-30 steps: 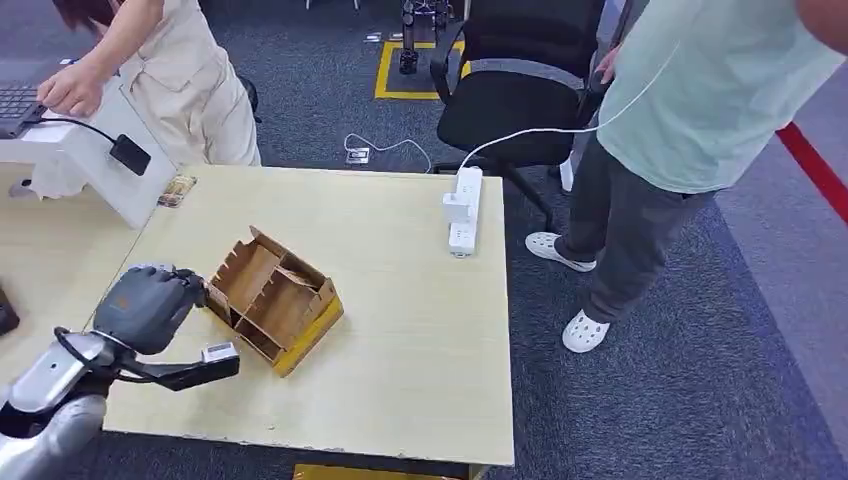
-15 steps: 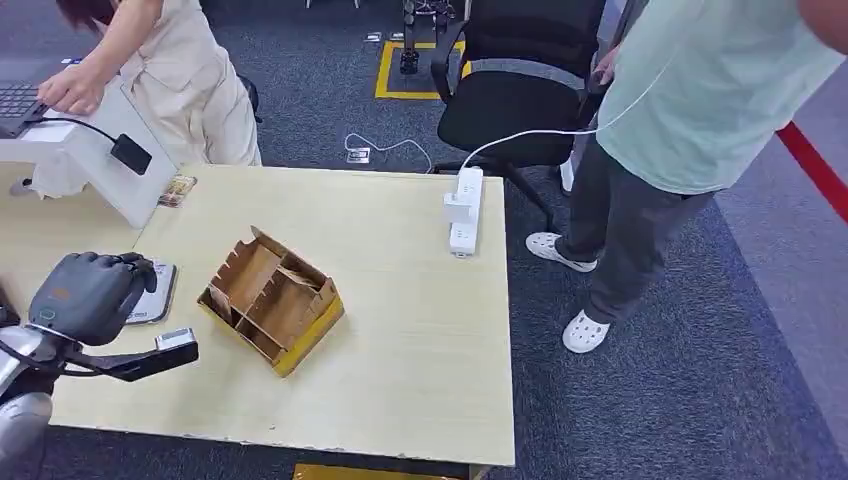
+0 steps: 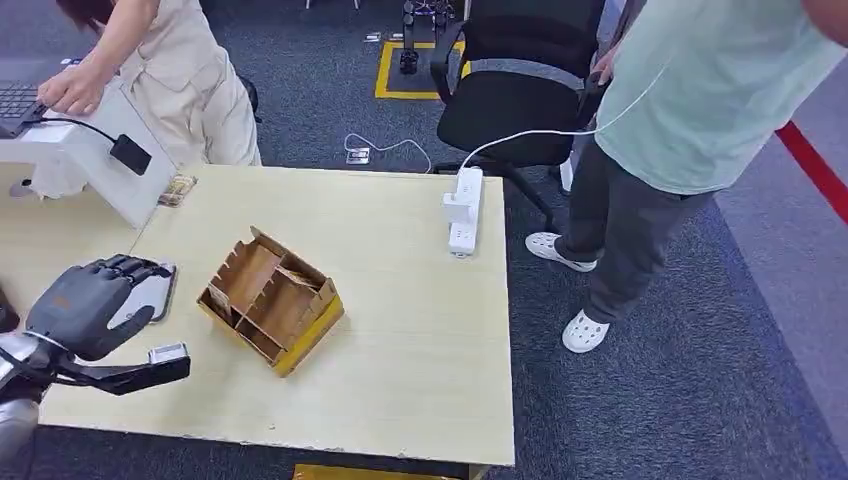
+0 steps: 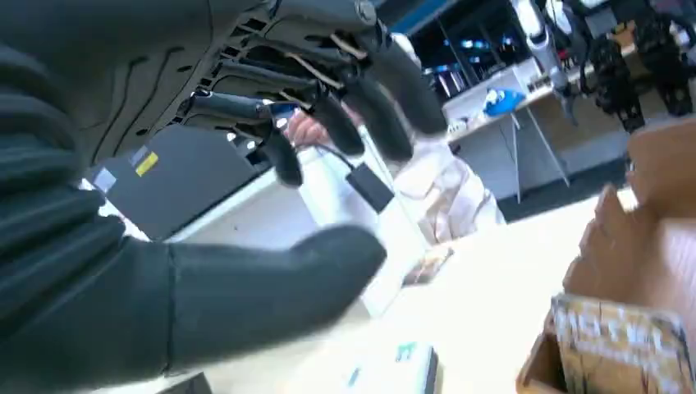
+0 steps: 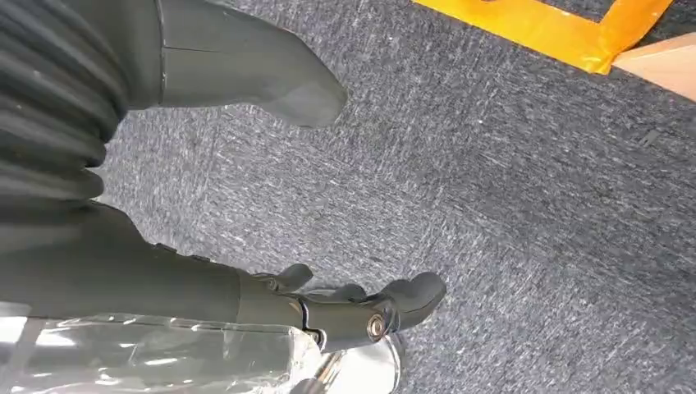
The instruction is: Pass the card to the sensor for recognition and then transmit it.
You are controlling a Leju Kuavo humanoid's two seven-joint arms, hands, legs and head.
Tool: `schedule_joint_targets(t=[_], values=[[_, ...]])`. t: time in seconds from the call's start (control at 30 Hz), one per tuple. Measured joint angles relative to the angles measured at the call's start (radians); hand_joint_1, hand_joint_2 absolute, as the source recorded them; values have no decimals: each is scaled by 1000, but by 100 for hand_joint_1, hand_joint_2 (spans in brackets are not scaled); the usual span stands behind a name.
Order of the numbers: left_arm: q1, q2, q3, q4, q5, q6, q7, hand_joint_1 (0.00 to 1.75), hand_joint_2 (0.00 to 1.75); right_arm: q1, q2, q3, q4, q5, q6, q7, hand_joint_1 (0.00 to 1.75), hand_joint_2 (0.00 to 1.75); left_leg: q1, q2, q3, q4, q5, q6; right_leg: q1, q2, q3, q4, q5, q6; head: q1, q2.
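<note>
My left hand hovers at the table's left edge, its fingers spread above a flat grey-white sensor pad. In the left wrist view the thumb and fingers stand apart with nothing between them. Below them lies a flat white thing with green print; I cannot tell whether it is the card or the pad's face. A brown cardboard card holder with slots sits to the right of the hand. My right hand hangs over grey carpet, its fingers loose and holding nothing.
A white stand with a black corded device is at the far left, and a person leans over it. A white power strip lies near the table's far right edge. A black office chair and a second person stand beyond the table.
My left hand moved left from the cardboard holder to above the sensor pad, and its fingers then spread out. The holder and the power strip stayed put.
</note>
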Motion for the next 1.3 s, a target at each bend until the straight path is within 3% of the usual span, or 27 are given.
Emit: schedule_joint_targets(t=[0.2, 0.43, 1.0, 1.2, 1.3], values=[[55, 48, -8, -22, 71, -72, -29, 0, 175, -4, 0, 0, 0, 12, 8, 3, 0, 175, 0, 0, 0, 0, 0, 0, 0, 0, 0, 0, 0, 0, 0, 0], [102, 119, -26, -40, 120, -101, -26, 0, 175, -13, 0, 0, 0, 20, 18, 10, 0, 175, 0, 0, 0, 0, 0, 0, 0, 0, 0, 0, 0, 0, 0, 0], [121, 154, -54, -48, 168, -128, -31, 0, 175, -20, 0, 0, -1, 34, 22, 15, 0, 175, 0, 0, 0, 0, 0, 0, 0, 0, 0, 0, 0, 0, 0, 0], [146, 196, -84, -70, 258, -137, -52, 0, 175, -27, 0, 0, -2, 45, 29, 21, 0, 175, 0, 0, 0, 0, 0, 0, 0, 0, 0, 0, 0, 0, 0, 0], [142, 194, -113, -78, 251, -137, -99, 0, 175, -31, 0, 0, -2, 53, 36, 23, 0, 175, 0, 0, 0, 0, 0, 0, 0, 0, 0, 0, 0, 0, 0, 0]])
